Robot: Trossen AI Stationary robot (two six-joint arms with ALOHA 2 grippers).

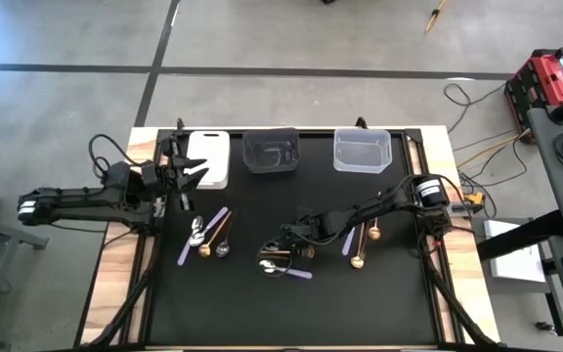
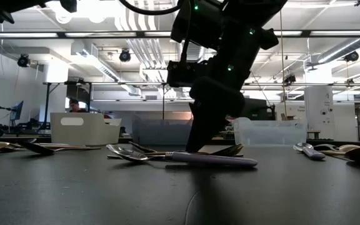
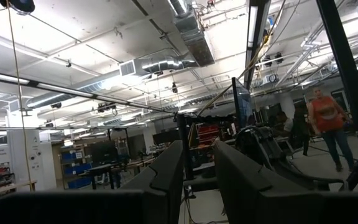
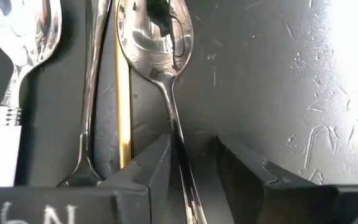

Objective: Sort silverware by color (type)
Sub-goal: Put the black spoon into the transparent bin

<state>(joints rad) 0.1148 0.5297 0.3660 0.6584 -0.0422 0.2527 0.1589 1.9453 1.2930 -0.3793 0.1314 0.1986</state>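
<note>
Two dark jointed arms, black cables, wedge-shaped dark fingers (image 4: 157,165)

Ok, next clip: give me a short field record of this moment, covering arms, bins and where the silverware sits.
right gripper: down at the centre pile, fingers either side of a dark silver spoon handle, not yet clamped
left gripper: raised beside the white bin, holding nothing visible
bins: white bin, dark bin, clear bin along the far edge
silverware: three loose groups on the black mat, left, centre, right
lilac-handled spoon: lying in the centre pile
</note>
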